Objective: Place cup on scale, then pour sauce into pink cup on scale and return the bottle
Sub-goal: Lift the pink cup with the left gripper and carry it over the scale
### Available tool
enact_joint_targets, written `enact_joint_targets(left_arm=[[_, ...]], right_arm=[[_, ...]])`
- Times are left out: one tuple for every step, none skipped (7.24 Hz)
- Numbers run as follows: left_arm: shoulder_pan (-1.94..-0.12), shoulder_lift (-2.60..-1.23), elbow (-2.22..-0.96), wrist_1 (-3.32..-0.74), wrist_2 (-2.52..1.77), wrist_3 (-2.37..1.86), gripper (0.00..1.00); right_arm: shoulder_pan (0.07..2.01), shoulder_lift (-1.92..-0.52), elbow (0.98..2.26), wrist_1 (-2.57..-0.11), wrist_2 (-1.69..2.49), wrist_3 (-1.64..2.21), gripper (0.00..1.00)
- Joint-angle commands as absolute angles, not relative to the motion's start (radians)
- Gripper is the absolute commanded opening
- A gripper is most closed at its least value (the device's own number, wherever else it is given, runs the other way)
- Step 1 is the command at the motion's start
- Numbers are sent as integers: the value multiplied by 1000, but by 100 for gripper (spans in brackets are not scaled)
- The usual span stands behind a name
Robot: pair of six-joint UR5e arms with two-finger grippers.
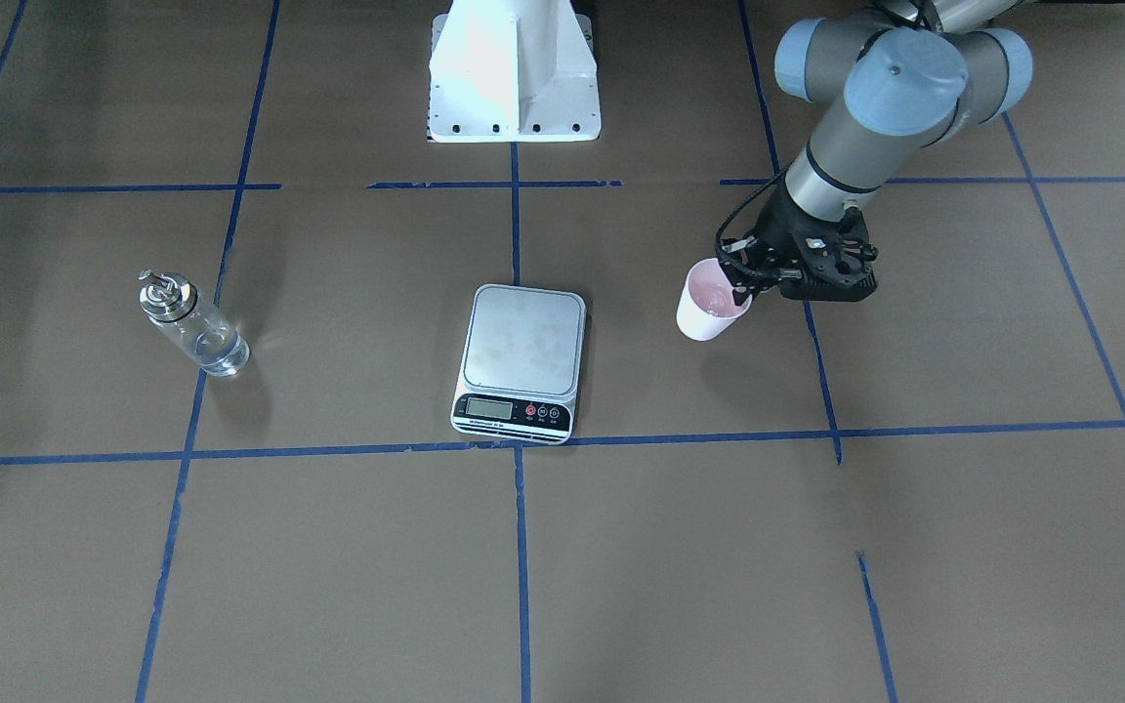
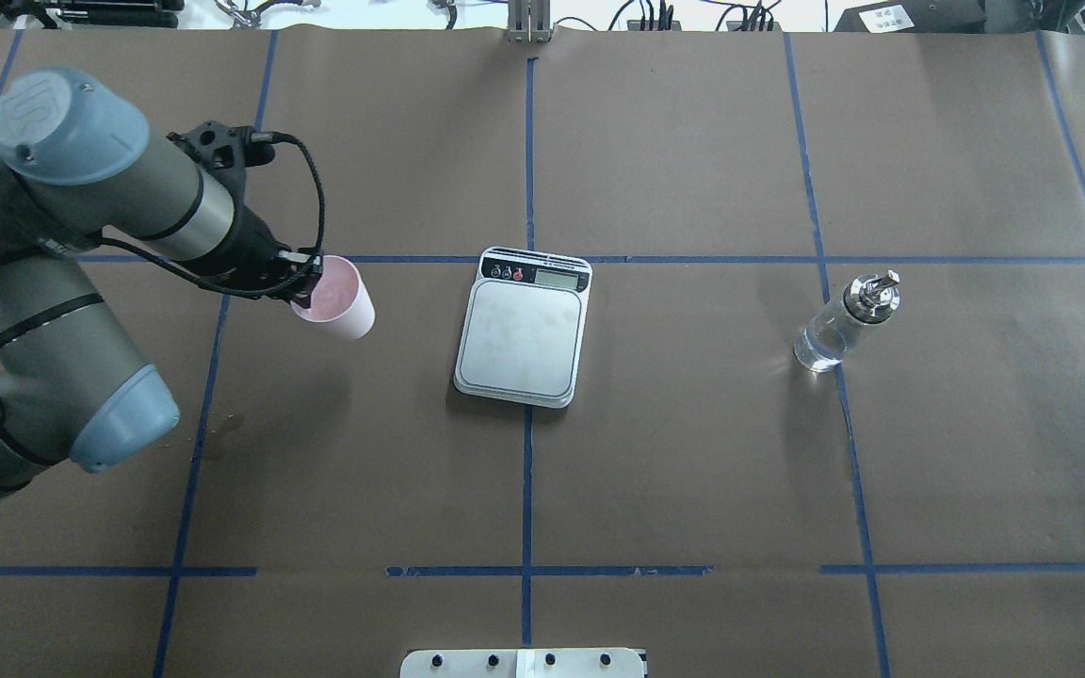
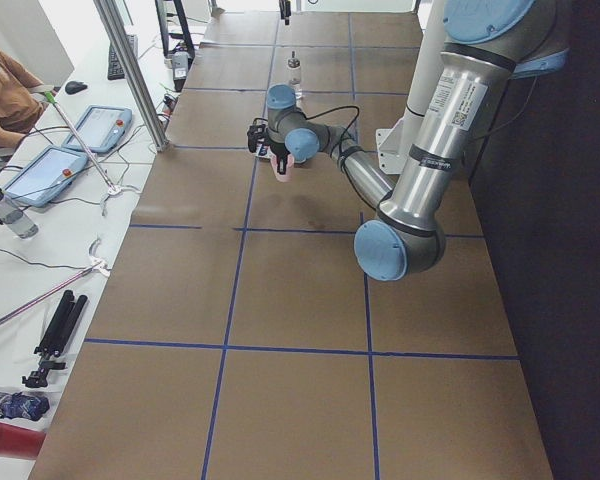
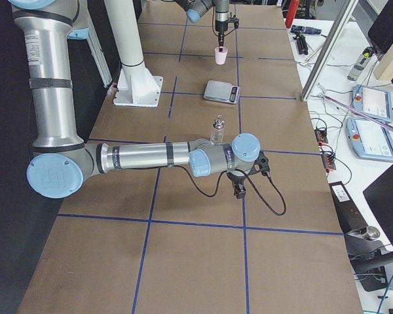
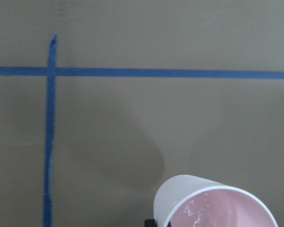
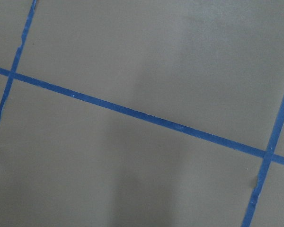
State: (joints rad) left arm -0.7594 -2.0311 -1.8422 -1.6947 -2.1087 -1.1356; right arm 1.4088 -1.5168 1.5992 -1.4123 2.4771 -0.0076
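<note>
The left pincer (image 1: 746,283) is closed narrowly on the rim of the pink paper cup (image 1: 709,308), gripping the rim on the side away from the scale. The cup hangs just below the pincer with its mouth up, and in the left wrist view its shadow lies apart from it on the desk (image 1: 621,547), so it looks held clear of the surface. The digital kitchen scale (image 1: 521,342) sits well apart from this pincer, past the cup toward the middle of the desk, and its silver platform is bare. The glass pour-spout bottle (image 1: 193,327) stands upright much farther from the left pincer, beyond the scale, with clear sauce (image 1: 219,353) low inside it.

The right pincer (image 4: 239,191) hangs low over the desk. The bottle stands near it, between it and the scale. I cannot tell from these views how far this pincer is open. Its wrist camera shows only brown desk and blue tape lines (image 6: 132,113).
</note>
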Motion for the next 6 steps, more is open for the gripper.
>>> enact_joint_targets(left_arm=[[-697, -2199, -1781, -1677, -2054, -1219, 0], [-642, -2289, -1682, -1675, -1993, -1242, 0], [-628, -2397, -1546, -1677, -1971, -1264, 0], [-608, -2436, -1493, -1684, -1970, -1273, 0], [-589, -2430, -1486, -1684, -1936, -1275, 0], [-584, -2431, -1494, -1680, -1928, -1276, 0]], right_arm=[[1408, -1516, 1601, -1411, 2477, -8, 100], [1408, -1516, 1600, -1411, 2476, -9, 100], [1408, -1516, 1601, -1411, 2476, -8, 100], [1408, -1516, 1601, -1411, 2477, -8, 100], [1408, -1516, 1601, -1411, 2477, -8, 100], [1408, -1516, 1601, -1413, 2477, -8, 100]])
